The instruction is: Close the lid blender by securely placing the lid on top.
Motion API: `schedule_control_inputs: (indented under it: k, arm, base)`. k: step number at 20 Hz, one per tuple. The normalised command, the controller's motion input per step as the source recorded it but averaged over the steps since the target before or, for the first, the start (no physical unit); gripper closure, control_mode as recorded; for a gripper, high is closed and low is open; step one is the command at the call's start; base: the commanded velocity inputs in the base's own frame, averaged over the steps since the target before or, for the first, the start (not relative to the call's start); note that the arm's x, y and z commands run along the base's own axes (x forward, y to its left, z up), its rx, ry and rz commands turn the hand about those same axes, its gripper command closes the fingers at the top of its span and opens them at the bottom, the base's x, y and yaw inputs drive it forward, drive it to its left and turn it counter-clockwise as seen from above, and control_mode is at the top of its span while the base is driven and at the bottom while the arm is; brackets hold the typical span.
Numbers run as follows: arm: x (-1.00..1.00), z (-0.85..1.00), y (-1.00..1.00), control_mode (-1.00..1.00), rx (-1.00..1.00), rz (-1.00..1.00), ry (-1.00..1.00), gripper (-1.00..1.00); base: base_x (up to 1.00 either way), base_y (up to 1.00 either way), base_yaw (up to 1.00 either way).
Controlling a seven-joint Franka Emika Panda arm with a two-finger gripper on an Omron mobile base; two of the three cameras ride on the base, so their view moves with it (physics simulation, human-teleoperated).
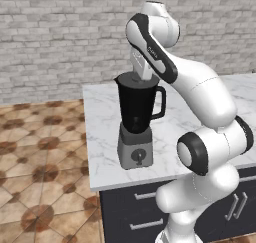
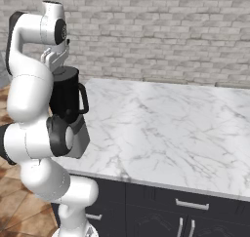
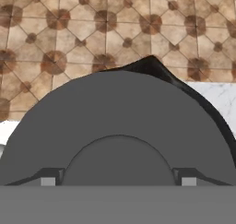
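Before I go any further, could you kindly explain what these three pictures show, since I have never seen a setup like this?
They are three rendered views of one moment in a simulated kitchen. The white machine is a robot arm on a base that can drive. Two cameras ride on that base: one looks from behind the arm's left, the other from behind its right. The third sits on the hand and looks along its fingers.

On the marble counter stands a blender: a black jar with a side handle on a grey base with a dial. The hand is directly above the jar's mouth. In the hand view the grey disc is the lid, with the two fingers at either side of its raised centre; it looks held, though the grip itself isn't clear. The lid appears to be at the jar's top.
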Motion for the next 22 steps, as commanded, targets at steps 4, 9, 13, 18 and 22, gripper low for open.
schedule_control_inputs:
  k: [4,9,13,18,22]
  arm:
    - [0.0,-0.45,0.0,-1.0,0.0,0.0,0.03,-1.0]
    - [0.0,-0.11,0.0,-1.0,0.0,0.0,0.0,-1.0]
    - [-0.18,0.03,0.0,-1.0,0.0,0.0,-0.11,-1.0]
    - [-0.28,0.24,0.0,-1.0,-0.02,0.0,-0.29,-1.0]
    - [-0.42,0.34,-0.02,-1.0,-0.06,0.0,-0.41,-1.0]
  base:
    - [0.0,0.0,0.0]
    - [0.0,0.0,0.0]
    - [0.0,0.0,0.0]
    - [0.0,0.0,0.0]
    - [0.0,0.0,0.0]
